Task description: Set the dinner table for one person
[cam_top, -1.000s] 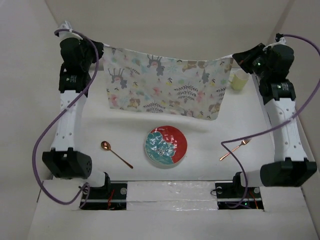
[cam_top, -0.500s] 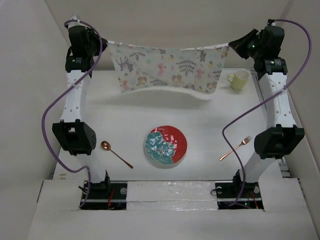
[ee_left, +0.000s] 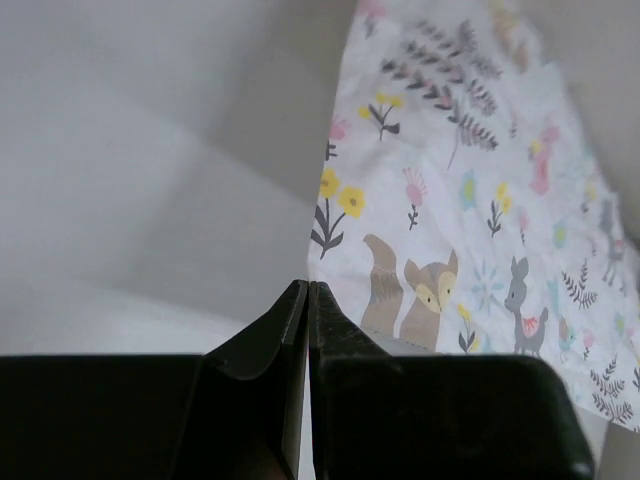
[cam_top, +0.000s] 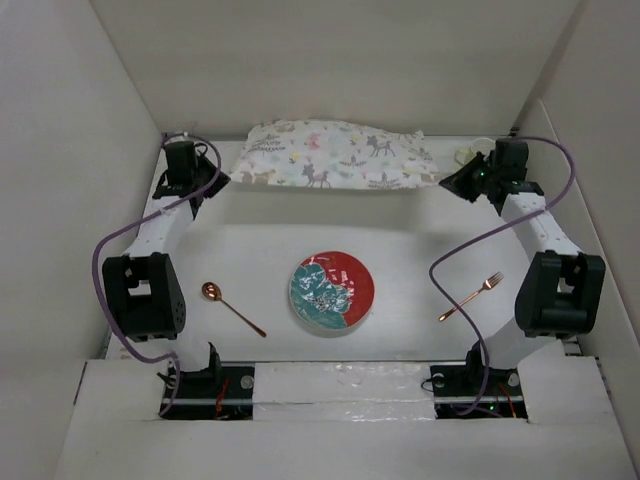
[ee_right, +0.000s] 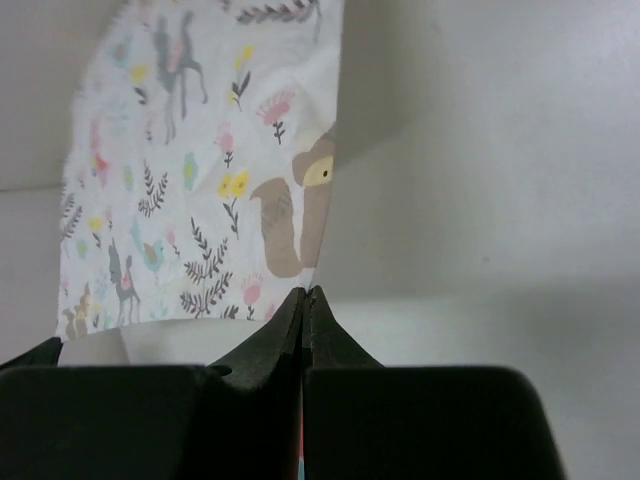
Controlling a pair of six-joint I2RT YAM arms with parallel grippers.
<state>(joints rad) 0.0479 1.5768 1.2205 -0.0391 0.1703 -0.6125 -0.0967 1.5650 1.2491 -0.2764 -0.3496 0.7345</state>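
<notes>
Item: placemat (cam_top: 335, 155), patterned cloth, slung low over the far end of the dinner table (cam_top: 260, 235). The left gripper (cam_top: 220, 180) and right gripper (cam_top: 445, 184) each pinch a corner (jaws fully closed). Risks: a thin corner slips free, or uneven pull lays it crooked or onto the plate (cam_top: 332, 291).

mat (cam_top: 335, 155) spans the far edge of the counter (cam_top: 400, 235), left hand (cam_top: 224, 179) at its left corner and right hand (cam_top: 446, 183) at its right, mug (cam_top: 464, 155) just behind right hand; near side: plate (cam_top: 332, 292) centre, spoon (cam_top: 232, 308) to its left, fork (cam_top: 470, 297) to its right, both apart from it.
</notes>
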